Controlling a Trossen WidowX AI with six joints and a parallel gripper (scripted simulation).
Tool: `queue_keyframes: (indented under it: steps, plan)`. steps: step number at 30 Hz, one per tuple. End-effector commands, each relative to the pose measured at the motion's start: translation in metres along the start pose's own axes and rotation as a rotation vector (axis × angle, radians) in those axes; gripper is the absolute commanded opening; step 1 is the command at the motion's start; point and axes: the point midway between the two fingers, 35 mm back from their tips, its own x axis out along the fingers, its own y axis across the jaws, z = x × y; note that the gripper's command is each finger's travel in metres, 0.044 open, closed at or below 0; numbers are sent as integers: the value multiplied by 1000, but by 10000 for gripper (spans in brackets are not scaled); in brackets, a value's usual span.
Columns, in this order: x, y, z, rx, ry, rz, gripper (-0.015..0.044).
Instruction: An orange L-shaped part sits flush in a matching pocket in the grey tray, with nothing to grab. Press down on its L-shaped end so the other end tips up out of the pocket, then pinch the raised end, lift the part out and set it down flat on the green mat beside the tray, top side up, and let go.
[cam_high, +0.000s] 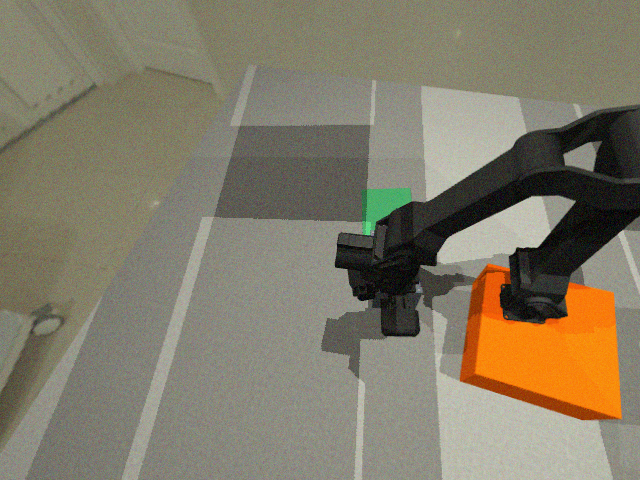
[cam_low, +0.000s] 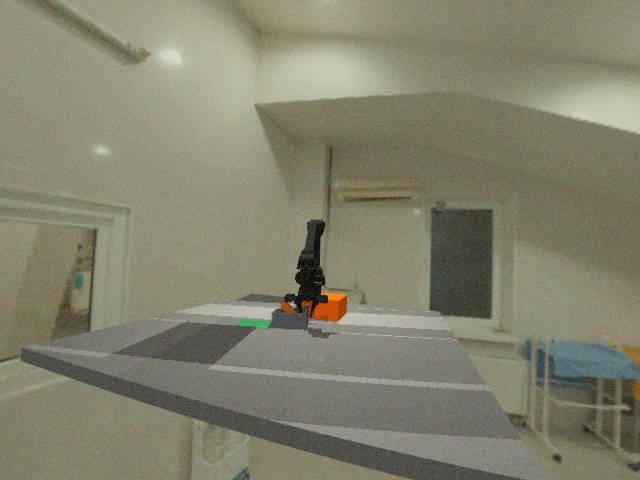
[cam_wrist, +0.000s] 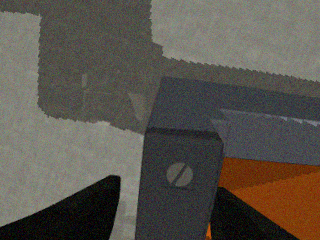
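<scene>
The grey tray (cam_low: 289, 319) (cam_wrist: 172, 215) stands beside the green mat (cam_high: 390, 202) (cam_low: 252, 323). The orange part (cam_low: 287, 307) (cam_wrist: 282, 210) is tilted in the exterior view: its end toward the mat sticks up above the tray wall. My gripper (cam_low: 312, 313) (cam_wrist: 165, 192) is low at the tray's end away from the mat, partly open and holding nothing. In the wrist view one finger is outside the tray wall and the other is inside, over the orange part. That fingertip's contact and the part's low end are hidden. In the top view the arm hides the fingertips and the part.
A large orange block (cam_high: 547, 356) (cam_low: 334, 306) carries the arm's base, close to the tray. The forearm (cam_high: 475, 180) reaches over the table between the base and the tray. The striped table top (cam_high: 268, 310) (cam_low: 351, 361) surrounds the tray and mat.
</scene>
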Motion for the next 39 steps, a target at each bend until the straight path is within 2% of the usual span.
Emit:
queue_keyframes:
  steps: [1, 21, 24, 30, 39]
  plan:
    - [2, -2, 0, -4, 0, -12, 180]
    - [-13, 10, 0, -4, -1, -11, 180]
    - [-34, 7, 4, -4, -1, -11, 180]
    - [-106, -1, 1, -4, -1, -12, 180]
    - [-109, -1, 0, -4, -1, -12, 180]
